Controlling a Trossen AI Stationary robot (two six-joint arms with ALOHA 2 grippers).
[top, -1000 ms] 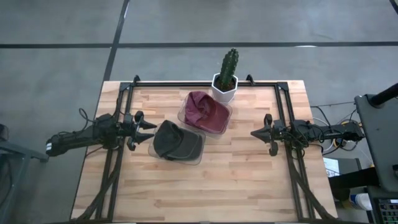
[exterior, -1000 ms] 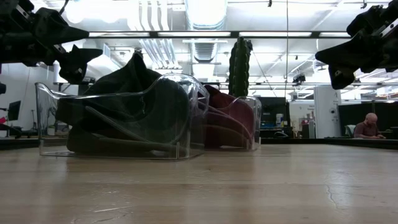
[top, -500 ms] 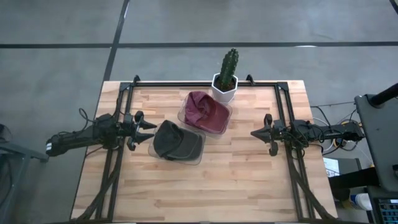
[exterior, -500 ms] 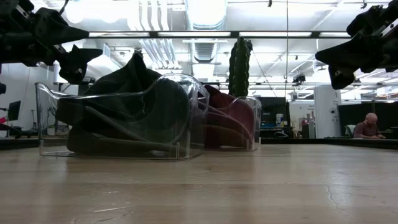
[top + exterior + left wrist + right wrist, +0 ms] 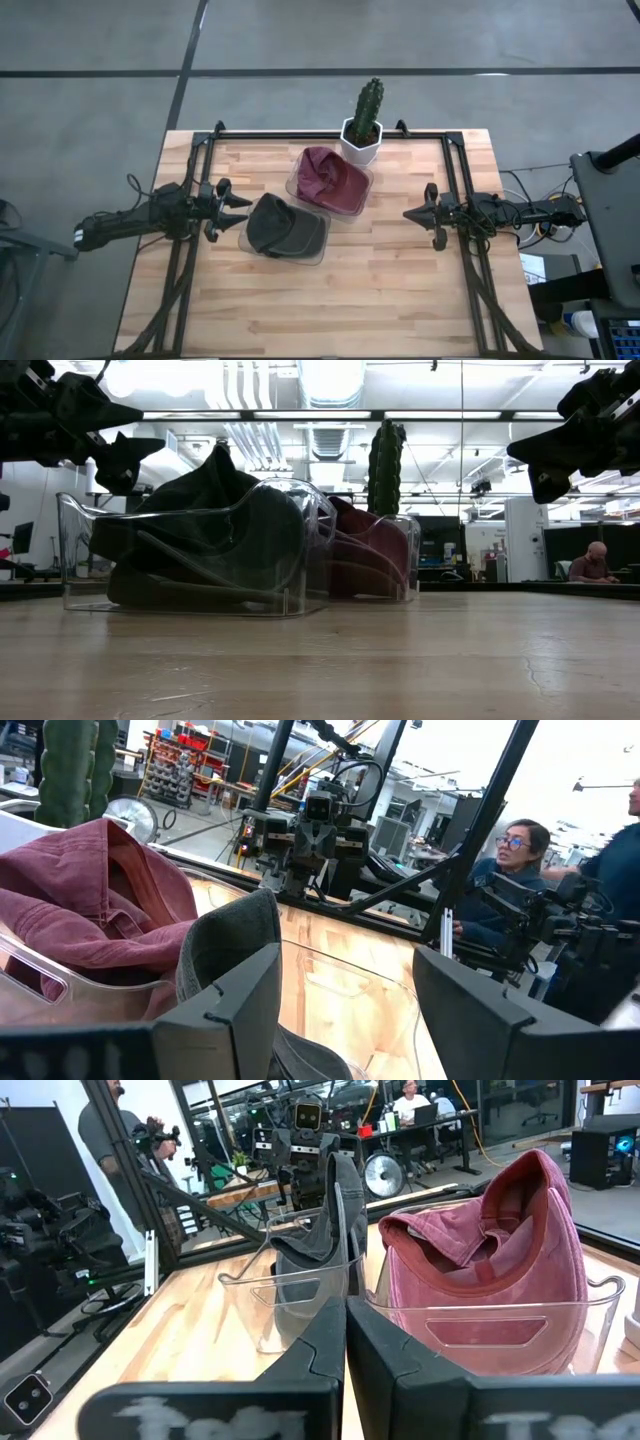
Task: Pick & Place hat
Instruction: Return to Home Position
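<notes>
A dark grey hat (image 5: 282, 228) lies in a clear plastic bin (image 5: 290, 575) near the table's middle left. A maroon hat (image 5: 330, 178) lies in a second clear bin (image 5: 575, 1330) just behind it. My left gripper (image 5: 243, 208) stands open at the table's left side, level, just left of the grey hat and touching nothing. My right gripper (image 5: 408, 213) is shut at the table's right side, level, pointing toward the bins with a gap of bare table between.
A cactus in a white pot (image 5: 362, 125) stands at the far edge behind the maroon hat. A black frame (image 5: 460, 180) runs along the table's left, right and far sides. People show in the room beyond the table. Bare wood lies toward the near edge.
</notes>
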